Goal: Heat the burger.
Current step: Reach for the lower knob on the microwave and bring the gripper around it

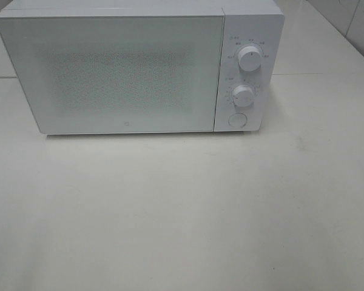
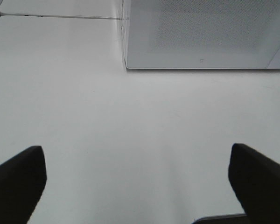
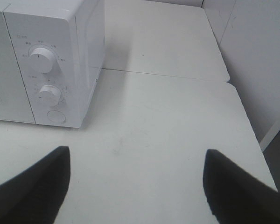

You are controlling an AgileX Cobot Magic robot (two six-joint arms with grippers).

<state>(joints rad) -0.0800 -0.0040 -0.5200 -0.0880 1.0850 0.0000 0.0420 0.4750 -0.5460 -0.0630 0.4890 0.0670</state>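
Note:
The burger is out of view in all three views. A white microwave [image 1: 109,70] stands at the back of the white table [image 1: 182,212] with its door shut. Two round dials [image 1: 250,59] and a round button [image 1: 236,120] sit on its right panel. Neither arm shows in the exterior high view. In the left wrist view my left gripper [image 2: 137,179] stands open over bare table, facing the microwave [image 2: 205,35] door. In the right wrist view my right gripper [image 3: 137,182] is open too, with nothing between its black fingers [image 3: 35,184], and the microwave's dial panel [image 3: 44,84] lies ahead of it.
The table is made of joined white slabs with a seam [image 1: 327,74] behind the microwave. A white wall [image 3: 256,56] rises along the right side, and the table edge [image 3: 252,126] drops off there.

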